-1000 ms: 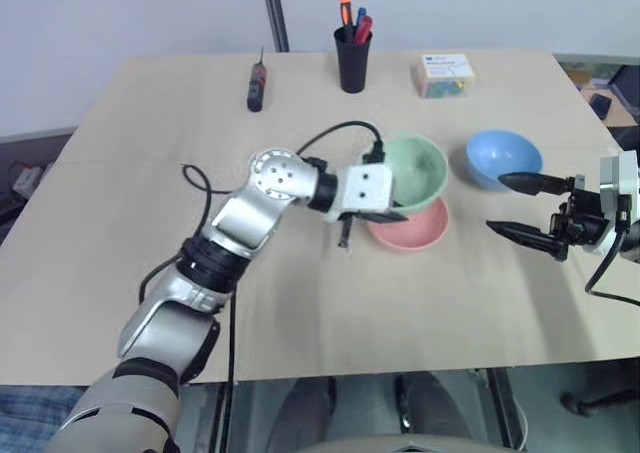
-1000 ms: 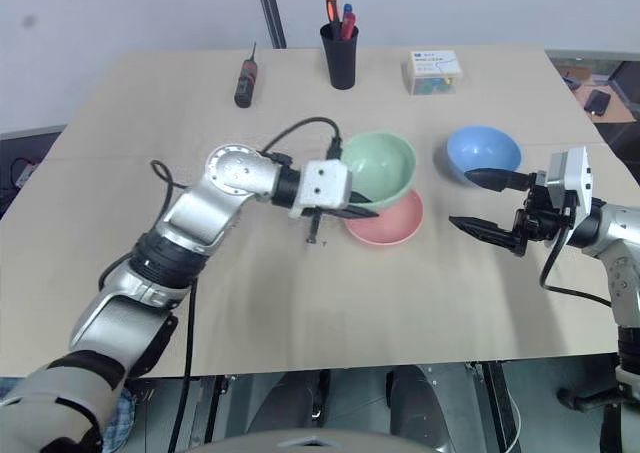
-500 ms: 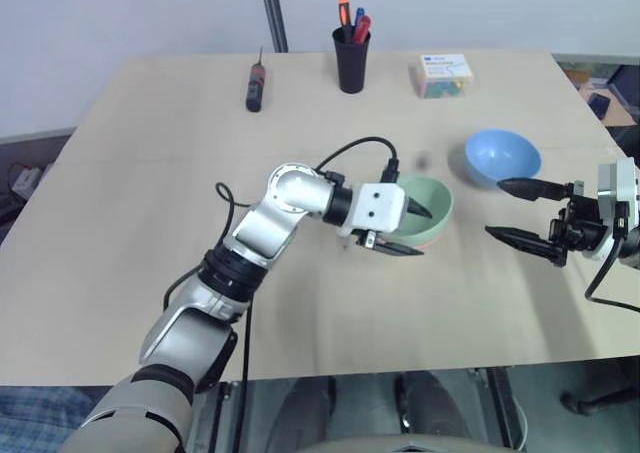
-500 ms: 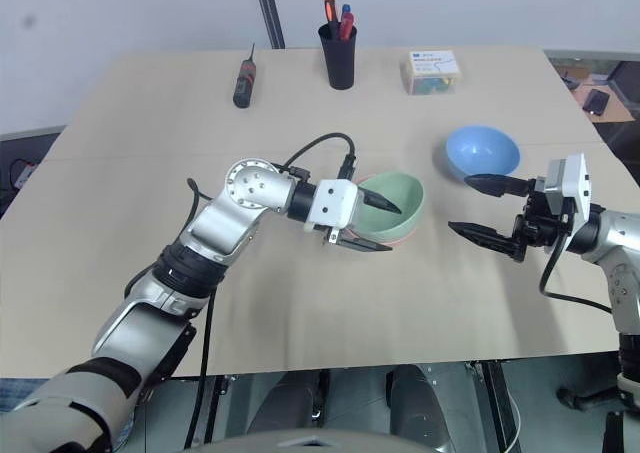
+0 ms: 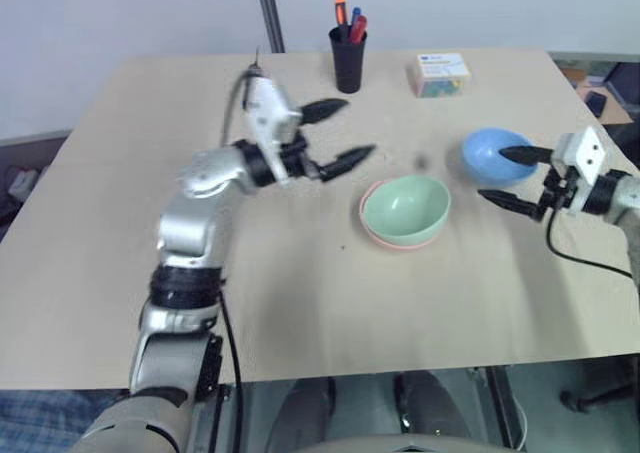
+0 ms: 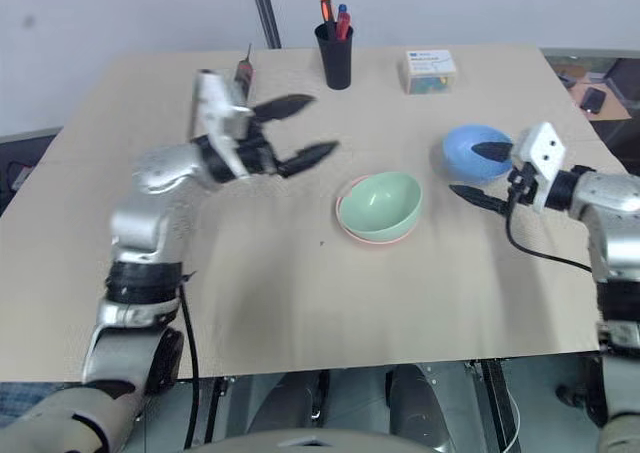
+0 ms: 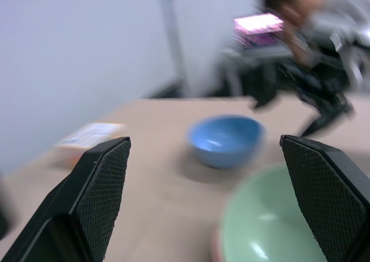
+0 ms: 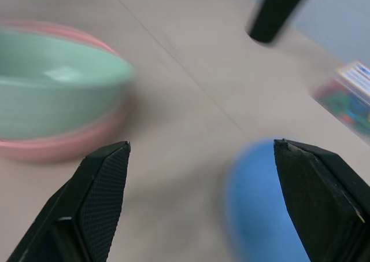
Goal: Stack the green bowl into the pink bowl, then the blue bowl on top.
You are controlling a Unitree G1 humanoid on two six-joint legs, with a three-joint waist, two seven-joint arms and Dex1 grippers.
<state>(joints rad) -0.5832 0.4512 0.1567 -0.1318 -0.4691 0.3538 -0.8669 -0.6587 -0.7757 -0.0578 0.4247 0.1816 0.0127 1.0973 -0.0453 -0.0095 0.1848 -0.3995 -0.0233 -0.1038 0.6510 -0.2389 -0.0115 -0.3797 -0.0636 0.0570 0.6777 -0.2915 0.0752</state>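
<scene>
The green bowl (image 5: 405, 206) sits nested upright in the pink bowl (image 5: 398, 241), of which just the rim shows below it, at mid-table. The blue bowl (image 5: 492, 151) stands alone to their right, farther back. My left gripper (image 5: 358, 127) hangs open and empty above the table, left of the stacked bowls and apart from them. My right gripper (image 5: 492, 174) is open at the blue bowl's near right side, one fingertip over the bowl and the other in front of it; contact cannot be told. The left wrist view shows the blue bowl (image 7: 224, 139) beyond the green one (image 7: 272, 221).
A black pen cup (image 5: 349, 58) and a small box (image 5: 440, 73) stand along the table's far edge. A screwdriver (image 6: 243, 70) lies at the far left, partly behind my left hand. The table's right edge (image 5: 600, 113) runs just beyond my right arm.
My left gripper opened and let go of the green bowl, which now rests in the pink bowl, then rose and swung away to the left. My right gripper moved forward to the blue bowl.
</scene>
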